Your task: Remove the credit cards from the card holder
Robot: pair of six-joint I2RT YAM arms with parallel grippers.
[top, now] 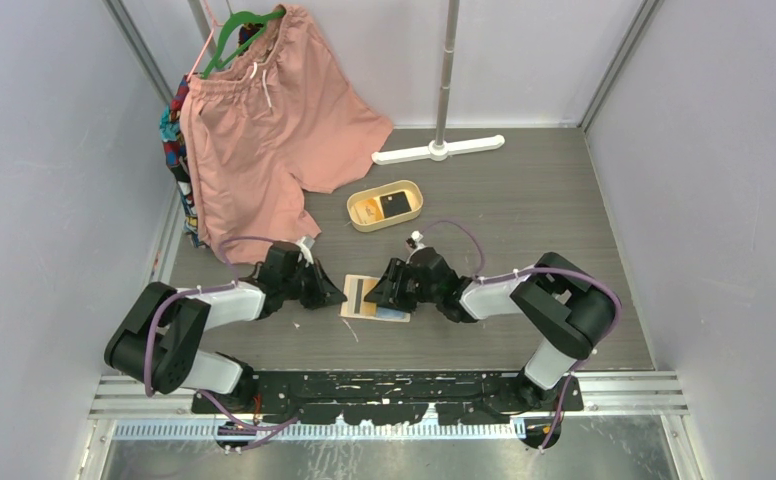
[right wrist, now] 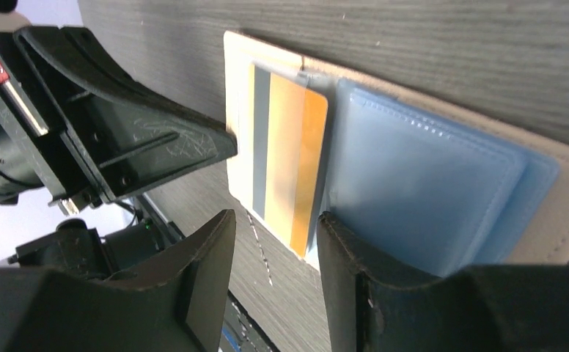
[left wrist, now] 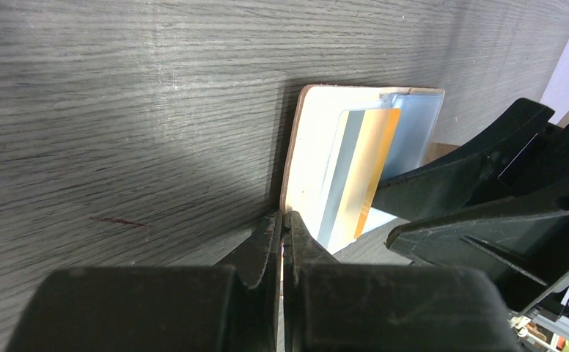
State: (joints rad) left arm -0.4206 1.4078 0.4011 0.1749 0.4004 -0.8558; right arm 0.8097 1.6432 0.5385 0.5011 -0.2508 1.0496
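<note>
Left jaws pinch shut on the one card holder (left wrist: 312, 139); right jaws stand open astride its one orange card (right wrist: 296, 161).

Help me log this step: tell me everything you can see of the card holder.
The card holder lies open, flat on the table between both grippers. Beige and leather-like, with blue translucent sleeves inside. An orange card with a grey stripe lies on its beige half. The left gripper is shut on one edge; the open right gripper straddles the card.

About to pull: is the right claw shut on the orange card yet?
No: the right claw is open, its fingers apart with the orange card showing in the gap.
</note>
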